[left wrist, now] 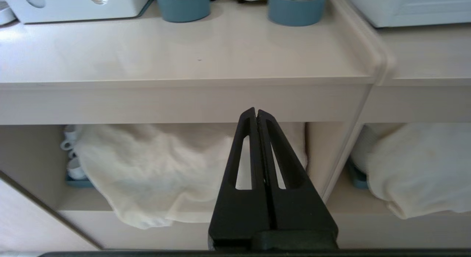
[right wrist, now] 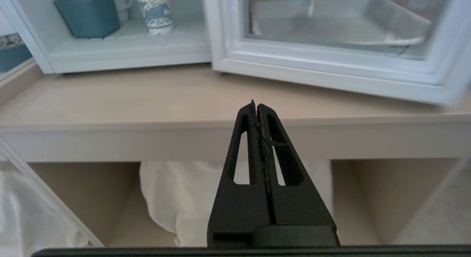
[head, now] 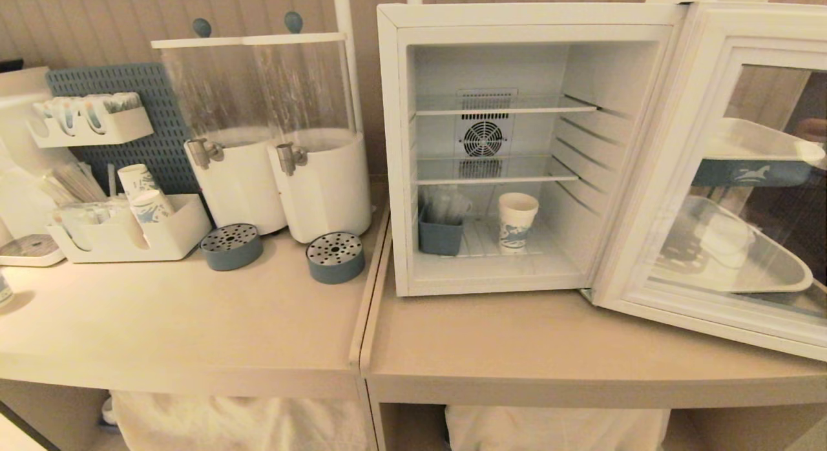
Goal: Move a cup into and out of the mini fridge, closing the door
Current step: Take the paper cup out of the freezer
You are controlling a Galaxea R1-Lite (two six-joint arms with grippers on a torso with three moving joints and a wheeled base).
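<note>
the mini fridge (head: 491,147) fills the upper right of the head view, its door (head: 723,179) swung wide open to the right. the cup (head: 517,221) stands upright on the bottom shelf, right of a blue bin (head: 440,234). the left gripper (left wrist: 256,111) and right gripper (right wrist: 256,104) hang below the counter edge (head: 362,347), fingers pressed together, holding nothing.

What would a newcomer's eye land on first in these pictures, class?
First, the mini fridge on the right counter, its door swung wide open to the right. Next, the cup standing upright on the fridge's bottom shelf beside a blue bin. Then the two drink dispensers on the left counter, each with a round drip tray in front.
</note>
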